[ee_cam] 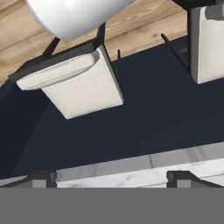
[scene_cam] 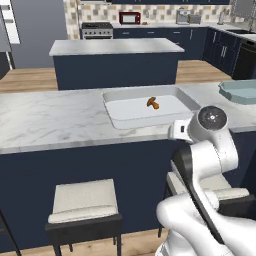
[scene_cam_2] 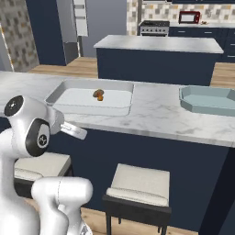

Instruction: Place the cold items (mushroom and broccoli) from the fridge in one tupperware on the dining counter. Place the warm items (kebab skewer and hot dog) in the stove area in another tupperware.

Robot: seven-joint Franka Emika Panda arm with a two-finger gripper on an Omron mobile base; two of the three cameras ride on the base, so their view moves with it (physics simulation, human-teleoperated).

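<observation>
Near, bottom of the hand view: gripper (ee_cam: 111,179), two dark fingertips (ee_cam: 41,178) spread wide, nothing between them, hanging over the marble edge of the dining counter (scene_cam: 50,120). Above in that frame, two cushioned stools (ee_cam: 74,81) against the navy counter front.

Mid-frame in both base views: a white tupperware (scene_cam: 150,106) on the counter, a small brown mushroom (scene_cam: 153,103) lying inside near its centre. Right edge of the left base view: a pale teal tupperware (scene_cam: 240,91), well apart from the white one.

Far, upper centre: island (scene_cam: 115,50); beyond it stove (scene_cam: 97,30) and red microwave (scene_cam: 130,18).
</observation>
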